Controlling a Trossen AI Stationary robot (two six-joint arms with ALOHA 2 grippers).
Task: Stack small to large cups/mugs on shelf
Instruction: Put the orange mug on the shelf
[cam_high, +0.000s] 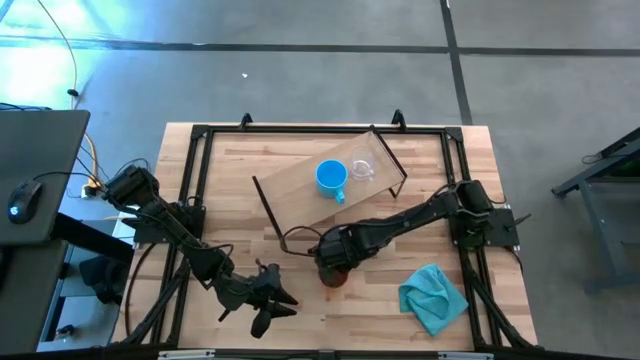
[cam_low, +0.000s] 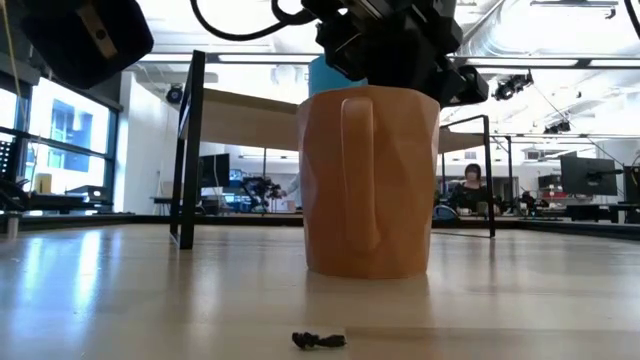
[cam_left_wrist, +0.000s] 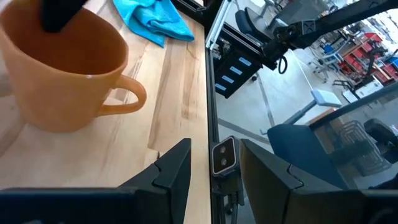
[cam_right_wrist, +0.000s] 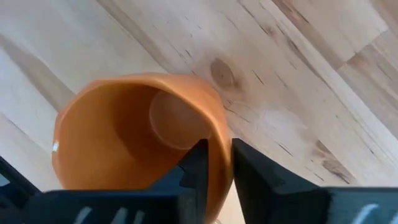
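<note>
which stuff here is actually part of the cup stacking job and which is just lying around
Part of the job:
orange-brown handled mug, its rim between the right gripper's fingers
bright blue handled mug
small clear cup
light-wood shelf board

Just lying about:
teal cloth
small dark scrap
left gripper, waiting

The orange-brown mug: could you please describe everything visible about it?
The orange-brown mug is glossy, looks ceramic, has one loop handle, and is empty. It stands upright on the wooden tabletop, near its front edge, in front of the shelf. The right end effector pinches its rim, one finger inside, one outside.
</note>
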